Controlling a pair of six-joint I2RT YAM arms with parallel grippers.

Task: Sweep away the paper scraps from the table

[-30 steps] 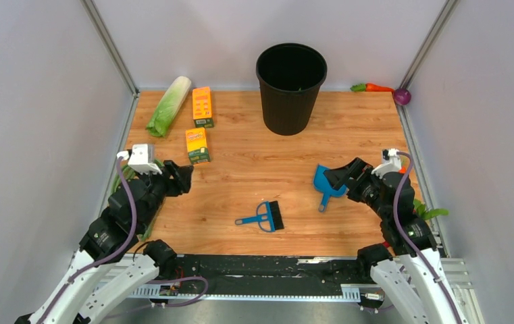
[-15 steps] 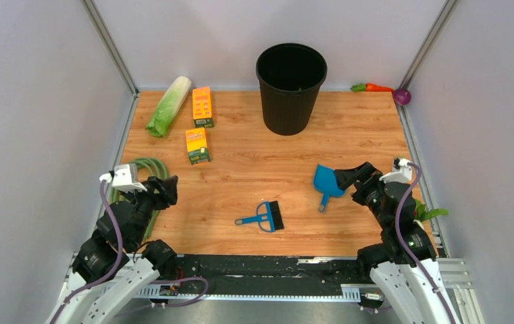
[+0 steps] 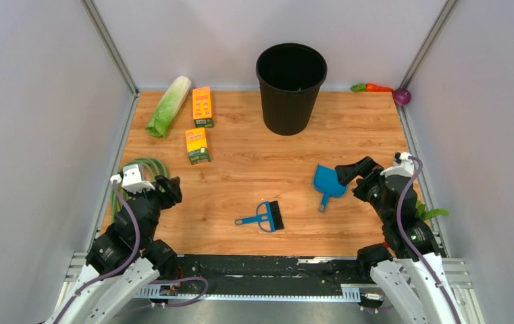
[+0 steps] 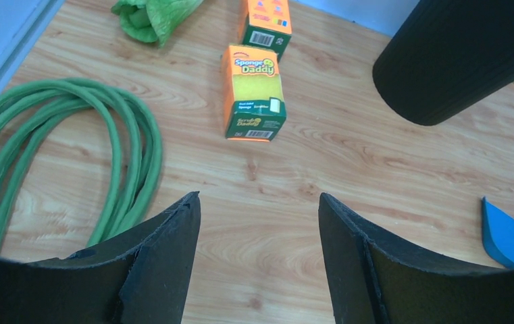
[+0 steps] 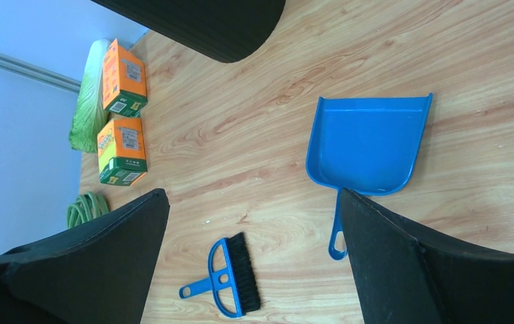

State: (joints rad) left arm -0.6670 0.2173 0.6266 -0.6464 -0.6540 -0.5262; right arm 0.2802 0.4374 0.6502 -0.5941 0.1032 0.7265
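No paper scraps show on the table (image 3: 254,162) in any view. A blue hand brush (image 3: 267,217) with black bristles lies near the front middle; it also shows in the right wrist view (image 5: 234,277). A blue dustpan (image 3: 327,181) lies to its right, empty in the right wrist view (image 5: 369,145); its corner shows in the left wrist view (image 4: 507,236). My left gripper (image 3: 171,189) is open and empty over the near left, beside a green hose (image 4: 257,197). My right gripper (image 3: 354,177) is open and empty just right of the dustpan (image 5: 252,192).
A black bin (image 3: 291,84) stands at the back middle. Two orange sponge boxes (image 3: 202,106) (image 3: 197,145) and a green cabbage (image 3: 168,106) lie at the back left. A coiled green hose (image 3: 136,169) lies at the left edge. A carrot (image 3: 375,87) and purple ball (image 3: 402,96) sit at the back right.
My left arm has drawn back toward the near left, uncovering the green hose. My right arm has moved only slightly to the right, still beside the dustpan. Brush and dustpan have not moved.
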